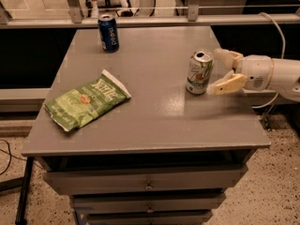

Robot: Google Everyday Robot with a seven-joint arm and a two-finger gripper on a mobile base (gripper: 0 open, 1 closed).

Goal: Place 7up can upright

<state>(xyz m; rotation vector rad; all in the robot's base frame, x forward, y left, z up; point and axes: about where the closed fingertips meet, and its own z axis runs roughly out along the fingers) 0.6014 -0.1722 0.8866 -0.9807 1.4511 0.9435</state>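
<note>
The 7up can (pixel 199 72), silver-white with green markings and a silver top, stands upright on the grey table (pixel 154 111) at its right side. My gripper (pixel 224 72) comes in from the right edge. It is open, just right of the can. Its fingers (pixel 227 84) are spread and clear of the can.
A dark blue Pepsi can (pixel 108 33) stands upright at the back left of the table. A green chip bag (pixel 86 101) lies flat at the front left. Drawers sit below the table's front edge. A railing runs behind the table.
</note>
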